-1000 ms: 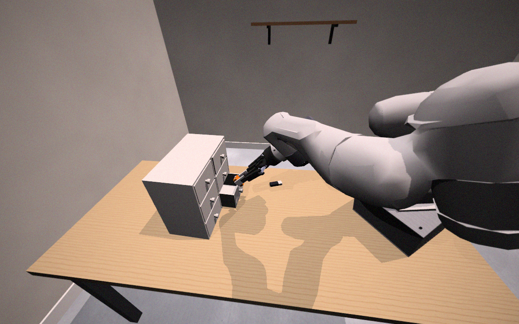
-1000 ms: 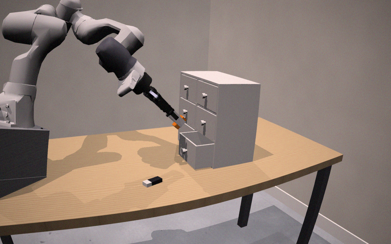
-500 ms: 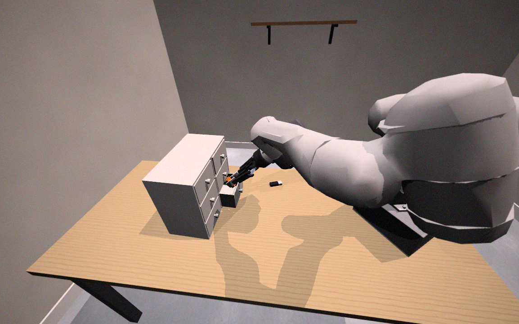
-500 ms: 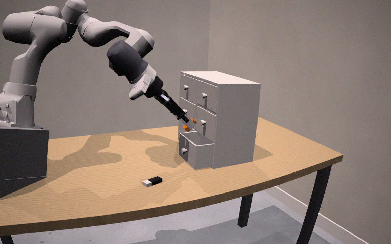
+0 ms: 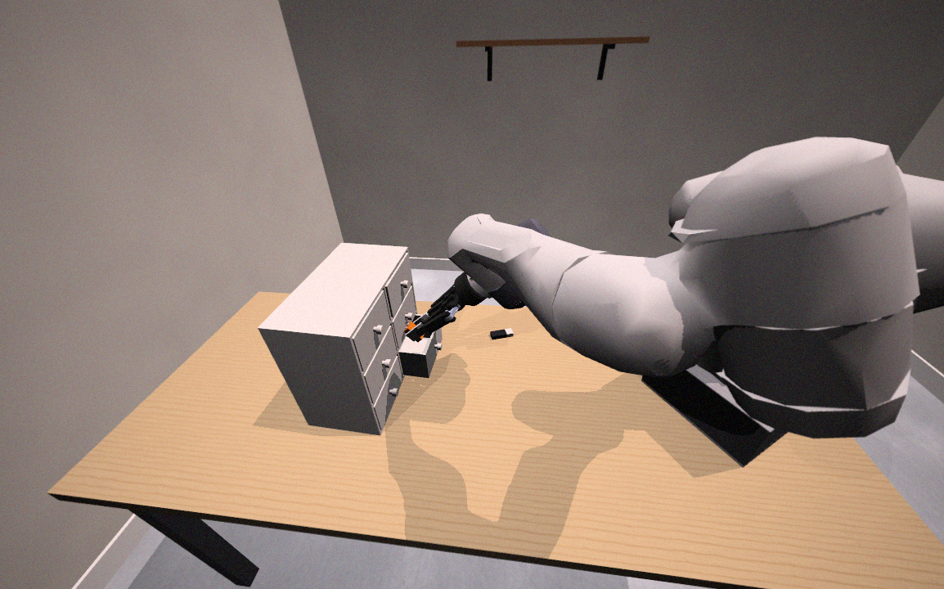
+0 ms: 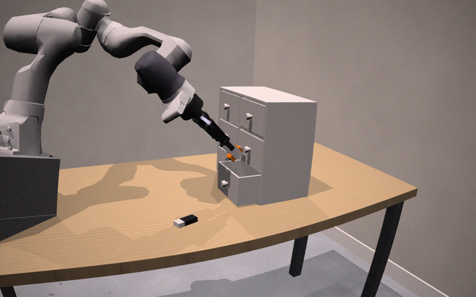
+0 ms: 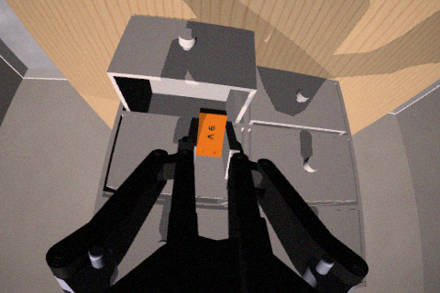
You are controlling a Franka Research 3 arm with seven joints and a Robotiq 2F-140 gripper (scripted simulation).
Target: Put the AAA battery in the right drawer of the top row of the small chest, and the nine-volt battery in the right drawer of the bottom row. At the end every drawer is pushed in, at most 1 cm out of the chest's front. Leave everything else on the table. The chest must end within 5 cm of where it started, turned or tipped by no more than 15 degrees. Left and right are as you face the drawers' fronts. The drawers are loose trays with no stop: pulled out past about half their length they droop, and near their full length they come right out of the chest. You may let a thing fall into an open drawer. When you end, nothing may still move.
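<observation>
My gripper [image 5: 412, 329] [image 6: 233, 152] [image 7: 210, 131] is shut on the orange nine-volt battery [image 5: 409, 323] [image 6: 231, 158] [image 7: 211, 134]. It holds the battery just above the inside of the open drawer [image 5: 417, 361] [image 6: 240, 189] [image 7: 143, 51], the right one in the bottom row of the white chest [image 5: 329, 293] [image 6: 287, 147] [image 7: 300, 153]. That drawer stands out by a part of its length. All other drawers look pushed in. A small black piece with a white end [image 5: 501, 334] [image 6: 185, 220] lies on the table, in front of the chest.
The chest stands near the far left part of the wooden table [image 5: 314, 469] [image 6: 121, 236]. The robot's base [image 6: 10, 188] stands at the table's other end. My arm slants down towards the chest's front.
</observation>
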